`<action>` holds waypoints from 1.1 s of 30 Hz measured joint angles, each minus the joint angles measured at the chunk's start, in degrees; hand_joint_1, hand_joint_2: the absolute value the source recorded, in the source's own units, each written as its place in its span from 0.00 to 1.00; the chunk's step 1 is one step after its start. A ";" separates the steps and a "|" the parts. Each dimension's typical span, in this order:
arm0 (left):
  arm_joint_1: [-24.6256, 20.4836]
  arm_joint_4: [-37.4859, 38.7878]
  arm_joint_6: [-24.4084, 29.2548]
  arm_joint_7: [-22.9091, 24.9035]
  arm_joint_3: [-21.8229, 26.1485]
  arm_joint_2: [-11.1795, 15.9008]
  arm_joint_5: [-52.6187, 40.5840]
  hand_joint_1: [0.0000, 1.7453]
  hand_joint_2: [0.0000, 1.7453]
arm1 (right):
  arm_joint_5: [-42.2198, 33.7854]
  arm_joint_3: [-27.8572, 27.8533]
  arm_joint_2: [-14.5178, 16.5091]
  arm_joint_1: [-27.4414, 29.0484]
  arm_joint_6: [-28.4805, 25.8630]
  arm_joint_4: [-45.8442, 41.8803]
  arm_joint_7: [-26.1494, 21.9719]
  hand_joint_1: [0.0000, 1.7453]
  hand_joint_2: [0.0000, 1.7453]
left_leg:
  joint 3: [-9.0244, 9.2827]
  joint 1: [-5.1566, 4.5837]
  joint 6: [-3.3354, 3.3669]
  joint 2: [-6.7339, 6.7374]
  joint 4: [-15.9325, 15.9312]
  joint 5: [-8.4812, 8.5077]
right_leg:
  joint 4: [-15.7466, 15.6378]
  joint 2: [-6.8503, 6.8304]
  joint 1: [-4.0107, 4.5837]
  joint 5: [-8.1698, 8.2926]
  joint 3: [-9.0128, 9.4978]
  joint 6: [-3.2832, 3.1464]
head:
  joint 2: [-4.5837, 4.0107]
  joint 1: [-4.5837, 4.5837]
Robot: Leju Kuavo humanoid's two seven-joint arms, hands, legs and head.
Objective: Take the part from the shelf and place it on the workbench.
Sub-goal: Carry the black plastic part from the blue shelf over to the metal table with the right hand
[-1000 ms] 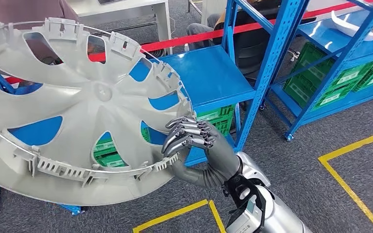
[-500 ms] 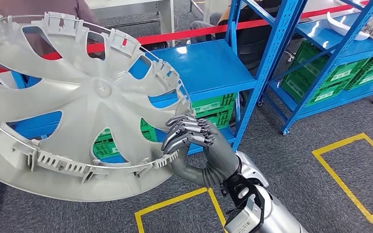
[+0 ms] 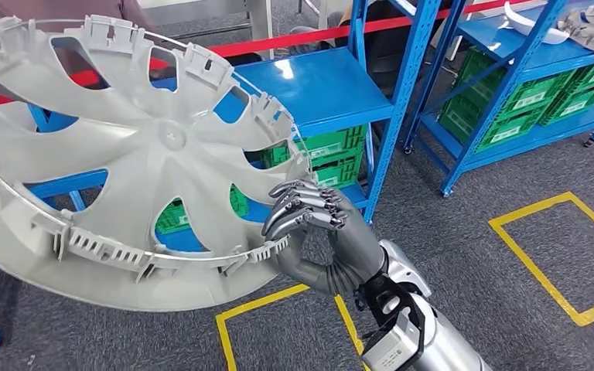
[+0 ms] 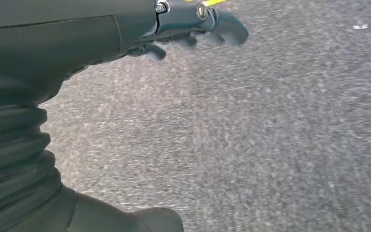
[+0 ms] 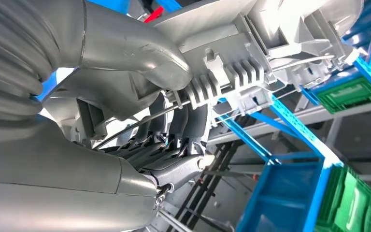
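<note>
We hold the grey wheel cover [image 3: 124,162] clear of the blue shelf [image 3: 321,89], our right hand [image 3: 309,224] pinching only its rim, thumb against curled fingers. Our left hand [image 4: 193,29] hangs over carpet, fingers loosely apart, holding nothing. We judge that this one-edge hold could let the broad cover tilt and slip, or clip the shelf.

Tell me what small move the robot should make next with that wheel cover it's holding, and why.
Probably keep carrying it clear of the shelving toward the workbench without loosening the grip. The right hand holds the grey wheel cover only at its rim, thumb pressed on a ribbed clip, and the cover hangs in the air in front of the blue shelf. The left hand holds nothing, over grey floor.
</note>
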 joint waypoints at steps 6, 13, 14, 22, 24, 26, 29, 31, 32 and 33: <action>-0.08 0.07 0.01 0.01 0.00 0.23 0.00 0.00 1.00 | -0.01 -0.03 0.14 0.15 -0.01 0.07 0.04 1.00 1.00 | 1.39 1.27 -2.00 -0.05 11.13 -4.54 | 0.55 -0.20 -0.66 4.55 -5.82 0.77 | 0.00 -0.23; -0.26 0.16 0.03 0.00 0.01 0.18 -0.02 0.00 1.00 | -0.01 -0.21 0.16 0.28 -0.01 0.07 -0.02 1.00 1.00 | 11.34 1.17 0.43 -0.44 -4.34 -4.80 | 0.85 -0.14 -0.98 8.30 -8.57 3.53 | 0.00 0.05; -0.24 0.16 0.03 0.01 0.02 0.19 -0.02 0.00 1.00 | -0.01 -0.22 0.16 0.32 -0.01 0.07 -0.01 1.00 1.00 | 10.71 1.14 1.12 -0.27 -4.32 -4.14 | 1.52 -0.09 -1.12 7.17 -8.97 3.83 | 0.00 0.06; -0.22 0.18 0.03 -0.01 0.02 0.21 -0.02 0.00 1.00 | -0.01 -0.25 0.16 0.48 0.01 0.09 0.03 1.00 1.00 | 2.84 0.49 2.26 0.12 -3.42 1.90 | 14.64 0.16 -0.45 -1.42 -6.62 3.25 | 0.00 0.23; -0.25 0.19 0.03 -0.01 0.02 0.11 -0.02 0.00 1.00 | -0.02 -0.30 0.16 0.41 0.00 0.08 0.03 1.00 1.00 | 1.54 0.27 1.90 0.08 -2.95 2.94 | 5.87 0.16 0.08 -2.05 0.36 2.23 | 0.00 0.21; -0.23 0.20 0.03 -0.01 0.02 0.02 -0.02 0.00 1.00 | -0.02 -0.35 0.16 0.43 -0.01 0.08 0.02 1.00 1.00 | 1.09 0.29 1.26 0.07 -2.95 3.97 | 0.70 0.18 0.59 -3.66 3.58 1.60 | 0.00 0.30; -0.16 0.21 0.03 -0.01 0.01 0.10 -0.02 0.00 1.00 | -0.02 -0.36 0.19 0.43 -0.01 0.09 0.01 1.00 1.00 | 0.44 0.47 0.22 -0.02 -2.90 4.22 | -0.19 0.02 0.44 -2.14 2.42 0.63 | 0.00 0.38; -0.12 0.21 0.03 0.00 0.00 0.20 -0.02 0.00 1.00 | -0.02 -0.36 0.27 0.39 -0.01 0.09 -0.02 1.00 1.00 | -0.95 0.61 -0.44 -0.14 0.82 -0.17 | -0.49 -0.16 0.09 -0.59 0.88 -0.04 | 0.00 0.04; -0.12 0.22 0.03 0.01 0.00 0.21 -0.02 0.00 1.00 | -0.02 -0.36 0.31 0.40 -0.01 0.09 -0.01 1.00 1.00 | -1.81 0.69 -0.78 -0.14 4.22 -3.14 | -0.48 -0.13 0.06 0.11 0.01 -0.20 | 0.00 -0.14; -0.12 0.22 0.03 0.01 0.00 0.22 -0.02 0.00 1.00 | -0.01 -0.36 0.33 0.43 -0.01 0.09 0.01 1.00 1.00 | -2.46 0.80 -1.09 -0.13 7.84 -5.35 | -0.39 -0.17 0.05 0.79 -0.88 -0.19 | 0.00 -0.23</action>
